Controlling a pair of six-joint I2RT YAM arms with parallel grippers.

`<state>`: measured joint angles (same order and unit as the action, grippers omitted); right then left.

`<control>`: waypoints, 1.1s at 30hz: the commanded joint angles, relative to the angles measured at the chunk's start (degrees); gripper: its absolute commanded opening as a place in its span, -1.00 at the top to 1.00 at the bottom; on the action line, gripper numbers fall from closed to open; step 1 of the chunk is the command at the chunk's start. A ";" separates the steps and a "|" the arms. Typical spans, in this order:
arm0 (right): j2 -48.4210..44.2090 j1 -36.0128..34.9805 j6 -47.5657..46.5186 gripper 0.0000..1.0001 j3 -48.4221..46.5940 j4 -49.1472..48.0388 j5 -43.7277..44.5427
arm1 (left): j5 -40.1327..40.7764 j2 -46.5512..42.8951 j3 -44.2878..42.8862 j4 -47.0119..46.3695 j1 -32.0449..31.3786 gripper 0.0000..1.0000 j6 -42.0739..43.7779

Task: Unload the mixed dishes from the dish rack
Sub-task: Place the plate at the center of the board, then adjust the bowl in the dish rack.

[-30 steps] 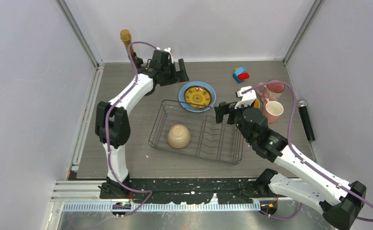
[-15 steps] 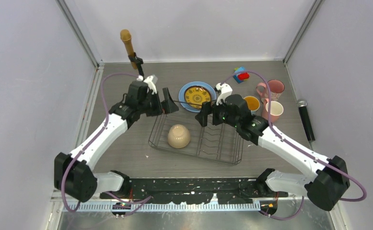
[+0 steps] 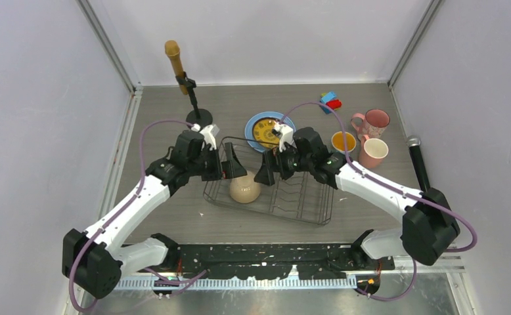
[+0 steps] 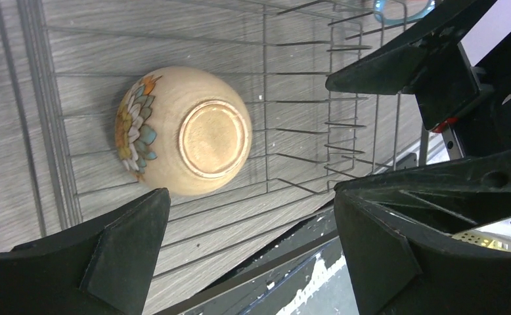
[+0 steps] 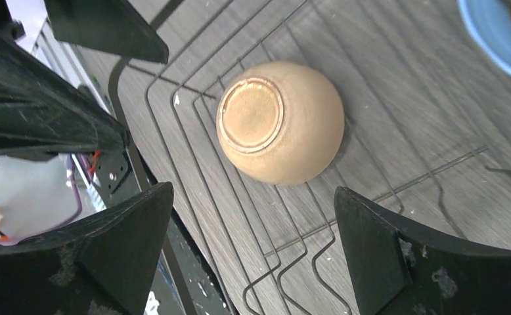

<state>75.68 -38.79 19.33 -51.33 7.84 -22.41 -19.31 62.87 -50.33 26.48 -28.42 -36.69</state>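
Observation:
The dish rack (image 3: 292,191) is a dark wire basket at mid-table. In it a beige bowl (image 3: 245,188) lies upside down at the left end. My left gripper (image 3: 234,164) is open and empty, just above and left of the bowl. My right gripper (image 3: 266,170) is open and empty, just right of the bowl. The left wrist view shows the bowl (image 4: 194,131) on the rack wires (image 4: 264,98) beyond my open gripper (image 4: 249,197). The right wrist view shows the bowl (image 5: 279,121) beyond my open gripper (image 5: 253,190). The yellow plate (image 3: 269,128) lies on the blue plate (image 3: 289,134) behind the rack.
Three mugs stand at the right: a speckled pink one (image 3: 373,122), a plain pink one (image 3: 374,152) and one with an orange inside (image 3: 343,141). A red-blue toy block (image 3: 330,100) sits at the back. A microphone stand (image 3: 182,72) is back left, another microphone (image 3: 418,161) far right.
Both arms have swung in towards the rack. The left gripper came from the back by the plates, the right from beside the mugs. Both now hang open over the bowl.

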 commanded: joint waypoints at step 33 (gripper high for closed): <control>26.87 -18.94 -27.16 -1.00 -27.15 16.54 27.88 | 41.18 -31.62 4.83 18.86 0.04 -0.99 -2.60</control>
<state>101.80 -56.86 -10.31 -76.01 20.80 -0.60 18.79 32.21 -46.17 45.74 -28.45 -39.00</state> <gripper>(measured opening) 0.996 0.995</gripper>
